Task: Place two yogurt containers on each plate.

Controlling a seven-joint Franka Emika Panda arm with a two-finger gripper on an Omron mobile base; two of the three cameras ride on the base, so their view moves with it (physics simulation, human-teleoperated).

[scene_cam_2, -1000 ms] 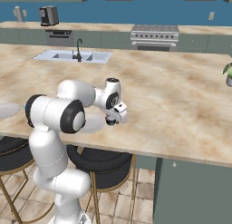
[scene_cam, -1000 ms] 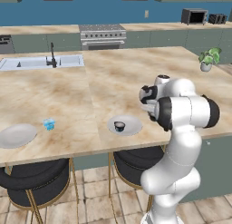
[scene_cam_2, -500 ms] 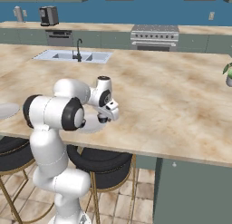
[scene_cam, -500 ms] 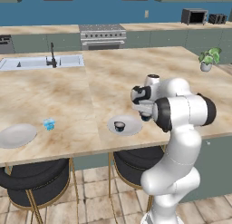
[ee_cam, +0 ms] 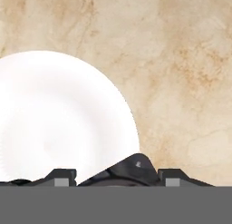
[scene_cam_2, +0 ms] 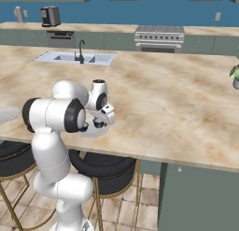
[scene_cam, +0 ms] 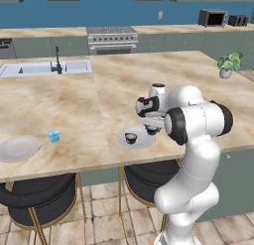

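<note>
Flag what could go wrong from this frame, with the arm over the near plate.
1. The dark cup in the gripper hangs at the near plate's right edge; released here, it might land on the rim and tip.
2. Another dark cup already sits on that plate; a sideways correction could knock it.
3. The light blue cup is on the counter, not on the far plate.
</note>
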